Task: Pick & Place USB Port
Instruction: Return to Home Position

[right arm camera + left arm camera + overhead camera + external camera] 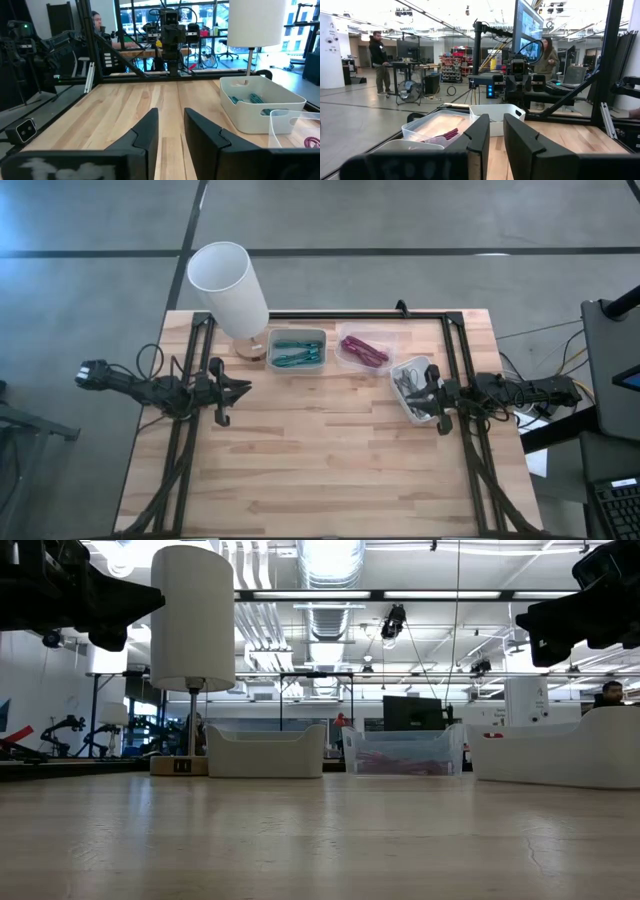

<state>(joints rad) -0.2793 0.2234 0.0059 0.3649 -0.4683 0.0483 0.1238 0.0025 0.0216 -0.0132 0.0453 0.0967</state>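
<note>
Seen from above, the left gripper (238,388) hung empty over the table's left side, its fingers a narrow gap apart, while at the right edge the black and white USB cables (407,385) lay as an indistinct tangle in the white bin (410,362), partly covered by the right gripper (428,398), likewise narrowly parted and empty.

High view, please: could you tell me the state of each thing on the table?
Left gripper: slightly open, empty.
Right gripper: slightly open, empty.
Lamp: upright.
Left bin: holds teal cables.
Clear bin: holds magenta cables.
Right white bin: holds black and white cables.
</note>
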